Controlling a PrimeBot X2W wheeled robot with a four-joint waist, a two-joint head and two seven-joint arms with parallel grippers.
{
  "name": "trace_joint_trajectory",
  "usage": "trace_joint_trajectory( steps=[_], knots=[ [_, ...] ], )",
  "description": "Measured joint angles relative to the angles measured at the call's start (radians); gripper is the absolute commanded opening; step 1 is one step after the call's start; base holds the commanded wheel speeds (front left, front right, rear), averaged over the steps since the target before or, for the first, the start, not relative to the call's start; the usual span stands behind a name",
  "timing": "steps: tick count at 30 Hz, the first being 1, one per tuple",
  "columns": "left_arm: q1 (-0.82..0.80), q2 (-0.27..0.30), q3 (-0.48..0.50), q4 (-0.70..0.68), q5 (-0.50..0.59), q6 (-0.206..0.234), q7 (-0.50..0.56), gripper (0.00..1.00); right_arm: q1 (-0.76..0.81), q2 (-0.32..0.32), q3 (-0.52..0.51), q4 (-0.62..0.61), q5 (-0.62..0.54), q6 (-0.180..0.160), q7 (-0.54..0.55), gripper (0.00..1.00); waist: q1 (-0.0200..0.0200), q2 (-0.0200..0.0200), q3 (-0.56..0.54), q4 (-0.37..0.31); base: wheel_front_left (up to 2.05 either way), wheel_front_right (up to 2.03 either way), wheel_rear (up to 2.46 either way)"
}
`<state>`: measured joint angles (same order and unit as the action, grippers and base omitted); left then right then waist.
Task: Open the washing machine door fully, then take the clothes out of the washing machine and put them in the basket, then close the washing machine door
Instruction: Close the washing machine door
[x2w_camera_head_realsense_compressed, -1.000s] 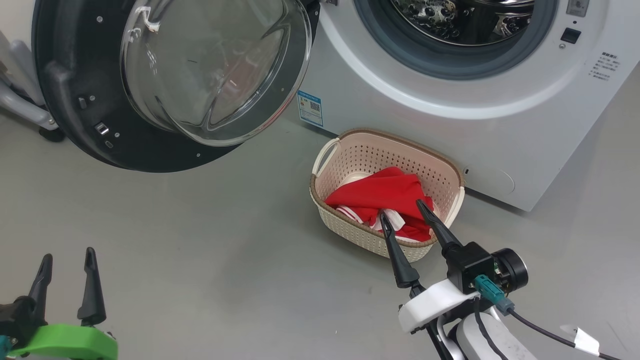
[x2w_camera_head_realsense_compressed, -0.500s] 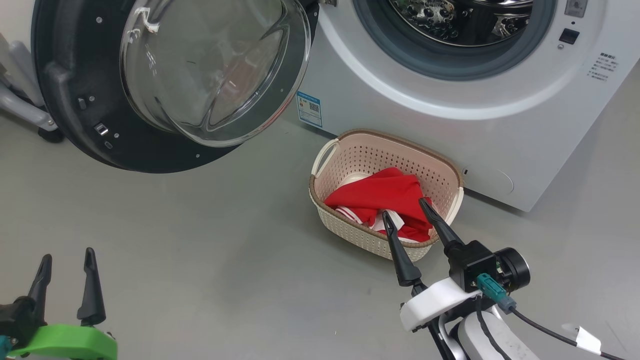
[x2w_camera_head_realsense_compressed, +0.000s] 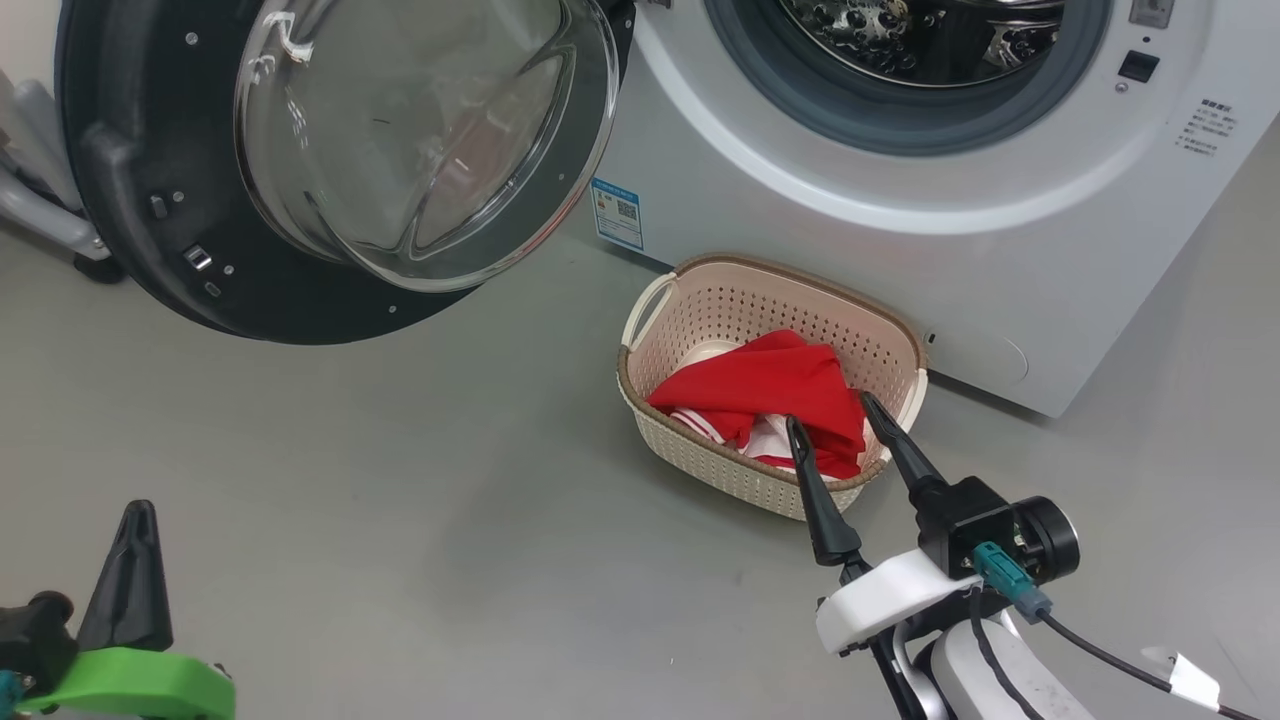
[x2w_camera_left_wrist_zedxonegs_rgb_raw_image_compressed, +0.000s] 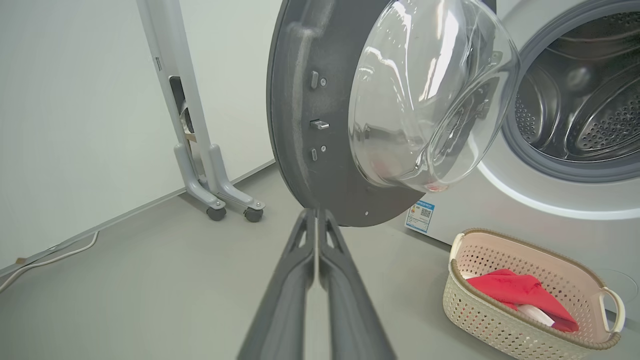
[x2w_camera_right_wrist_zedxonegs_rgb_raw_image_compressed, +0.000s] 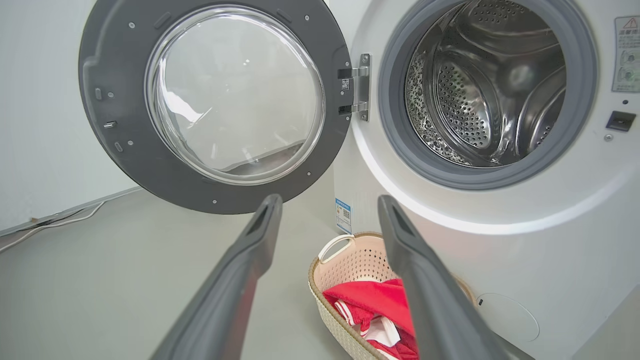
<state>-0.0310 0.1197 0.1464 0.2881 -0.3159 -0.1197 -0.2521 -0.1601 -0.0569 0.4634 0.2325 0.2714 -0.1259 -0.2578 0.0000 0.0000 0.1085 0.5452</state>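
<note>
Room: grey floor (x2w_camera_head_realsense_compressed: 400, 480), smooth and bare around the work. The left wrist view adds a plain white wall (x2w_camera_left_wrist_zedxonegs_rgb_raw_image_compressed: 75, 100), a pale stand on castors (x2w_camera_left_wrist_zedxonegs_rgb_raw_image_compressed: 200, 150) against it, and a cable (x2w_camera_left_wrist_zedxonegs_rgb_raw_image_compressed: 50, 255) along the wall's foot.

The washing machine (x2w_camera_head_realsense_compressed: 900, 260): stands on the floor, porthole uncovered. The head view cuts off the upper drum; the right wrist view gives the whole steel drum (x2w_camera_right_wrist_zedxonegs_rgb_raw_image_compressed: 480, 90), the grey gasket and the hinge (x2w_camera_right_wrist_zedxonegs_rgb_raw_image_compressed: 362, 87).

The washing machine door (x2w_camera_head_realsense_compressed: 130, 200): swung wide to the machine's left, inner face and glass bowl toward the robot. A blue label (x2w_camera_head_realsense_compressed: 620, 213) sits low on the cabinet beside it.

The basket (x2w_camera_head_realsense_compressed: 790, 270): on the floor, just in front of the machine's lower panel, upright.

The clothes (x2w_camera_head_realsense_compressed: 770, 385): inside the basket, a red bundle with white trim, heaped toward its near wall.

Right tool (x2w_camera_head_realsense_compressed: 832, 412): released, fingers spread with nothing between them; in the head view its tips overlap the basket's near rim.

Left tool (x2w_camera_head_realsense_compressed: 138, 510): clenched, fingers pressed together on nothing, low at the left over bare floor; its wrist view has it pointing at the door's lower edge.
</note>
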Motion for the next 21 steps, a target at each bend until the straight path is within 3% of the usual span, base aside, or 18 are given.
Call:
trace_joint_trajectory(
  steps=[9, 21],
  knots=[
    [-0.021, 0.074, 0.11, -0.08, -0.076, 0.0, 0.0, 0.0, 0.004, -0.001, 0.028, -0.012, -0.022, 0.0, 0.0, 1.0, 0.0, 0.0, 0.046, -0.034, 0.0, 0.0, 0.0],
    [-0.173, 0.358, 0.17, -0.146, -0.168, -0.001, -0.001, 0.0, -0.041, -0.004, 0.088, -0.036, -0.095, 0.0, 0.0, 1.0, 0.0, 0.0, 0.156, -0.112, 0.0, 0.0, 0.0]
  ],
)
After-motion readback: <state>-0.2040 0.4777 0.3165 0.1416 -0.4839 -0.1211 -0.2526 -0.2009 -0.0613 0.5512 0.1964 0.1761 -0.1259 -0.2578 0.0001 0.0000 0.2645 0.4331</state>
